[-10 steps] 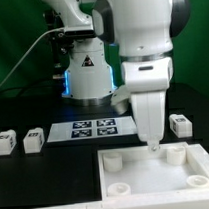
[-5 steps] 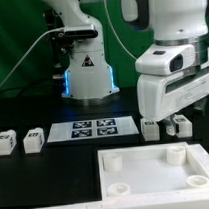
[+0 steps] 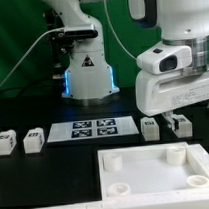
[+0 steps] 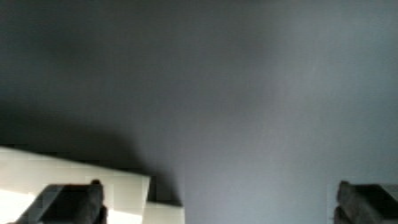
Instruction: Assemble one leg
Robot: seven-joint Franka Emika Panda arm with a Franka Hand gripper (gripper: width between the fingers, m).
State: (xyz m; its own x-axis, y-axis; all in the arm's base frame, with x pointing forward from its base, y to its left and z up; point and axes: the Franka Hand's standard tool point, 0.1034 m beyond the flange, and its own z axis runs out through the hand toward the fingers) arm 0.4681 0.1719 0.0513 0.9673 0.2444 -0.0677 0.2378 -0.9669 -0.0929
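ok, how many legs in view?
4. Exterior view's left of the marker board: leg, leg. Its right: leg, and leg by the gripper. The arm may hide more.

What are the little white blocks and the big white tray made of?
The little blocks look like hard plastic: an even, dull white with crisp edges and no shine. The big tray seems to be the same plastic: smooth matte white, with round sockets moulded into it. Looks alone can't make this certain.
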